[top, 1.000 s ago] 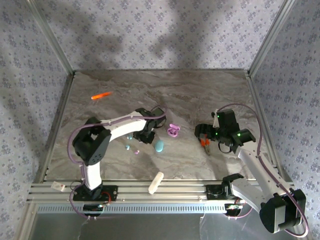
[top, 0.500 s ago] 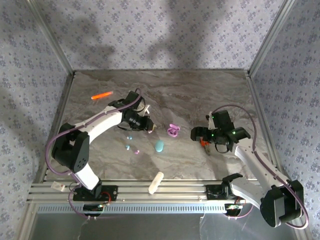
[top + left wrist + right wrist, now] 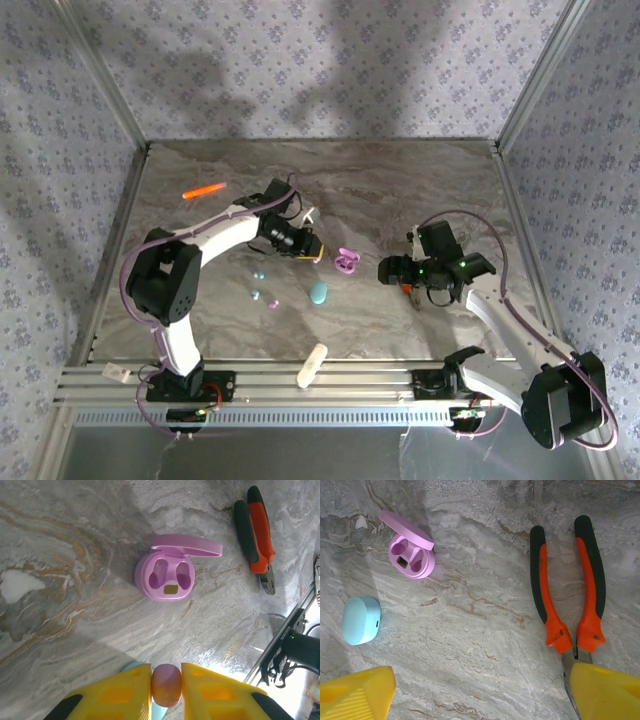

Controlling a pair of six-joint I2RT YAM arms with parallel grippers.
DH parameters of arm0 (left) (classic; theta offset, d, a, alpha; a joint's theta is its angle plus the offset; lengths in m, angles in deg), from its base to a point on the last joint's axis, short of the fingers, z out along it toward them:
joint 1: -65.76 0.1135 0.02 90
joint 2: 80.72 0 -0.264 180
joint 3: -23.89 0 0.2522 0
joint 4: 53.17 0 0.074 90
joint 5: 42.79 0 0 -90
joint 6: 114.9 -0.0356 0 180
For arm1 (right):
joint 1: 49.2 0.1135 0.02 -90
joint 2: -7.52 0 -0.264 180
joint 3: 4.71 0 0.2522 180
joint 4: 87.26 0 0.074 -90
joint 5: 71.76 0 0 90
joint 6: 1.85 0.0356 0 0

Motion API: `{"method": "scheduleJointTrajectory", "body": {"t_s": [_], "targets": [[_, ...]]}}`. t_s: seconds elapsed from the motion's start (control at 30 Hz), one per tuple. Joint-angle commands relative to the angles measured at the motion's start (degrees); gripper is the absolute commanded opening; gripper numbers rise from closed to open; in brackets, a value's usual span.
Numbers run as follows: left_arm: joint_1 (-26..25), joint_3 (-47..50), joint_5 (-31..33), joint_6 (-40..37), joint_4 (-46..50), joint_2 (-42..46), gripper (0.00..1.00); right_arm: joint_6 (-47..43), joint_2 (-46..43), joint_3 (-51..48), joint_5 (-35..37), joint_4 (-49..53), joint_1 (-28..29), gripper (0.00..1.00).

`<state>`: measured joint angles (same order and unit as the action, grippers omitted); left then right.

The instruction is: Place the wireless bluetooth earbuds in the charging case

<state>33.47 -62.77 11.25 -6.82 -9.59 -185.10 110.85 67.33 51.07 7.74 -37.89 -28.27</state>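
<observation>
We find the left gripper (image 3: pixel 166 680) now just short of the open pink case (image 3: pixel 167 575), having swung rightward over the past second from the loose buds (image 3: pixel 259 275). Its jaws are pinched narrow on one pink earbud (image 3: pixel 166 684), carried clear of the marble. Both wells of the case appear vacant. The right gripper (image 3: pixel 480 692) has edged left and hangs spread wide, holding nothing, above the pliers (image 3: pixel 567 580). We judge pickup complete, with insertion into a well pending.
</observation>
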Motion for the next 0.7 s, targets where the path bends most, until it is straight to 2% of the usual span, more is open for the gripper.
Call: {"method": "scheduleJointTrajectory", "body": {"t_s": [0.0, 0.27, 0.67], "targets": [[-2.67, -3.83, 1.78, -3.95, -2.33, -1.92, 0.21, 0.50, 0.30, 0.34, 1.25, 1.39, 0.25, 0.92], [-6.70, -6.46, 7.51, -8.35, -2.68, -5.47, 0.19, 0.20, 0.57, 0.39, 2.14, 1.88, 0.17, 0.92], [-7.53, -7.64, 7.85, -10.00, -5.65, -8.96, 0.17, -0.29, 0.99, 0.40, 2.42, 2.00, -0.15, 0.92]]}}
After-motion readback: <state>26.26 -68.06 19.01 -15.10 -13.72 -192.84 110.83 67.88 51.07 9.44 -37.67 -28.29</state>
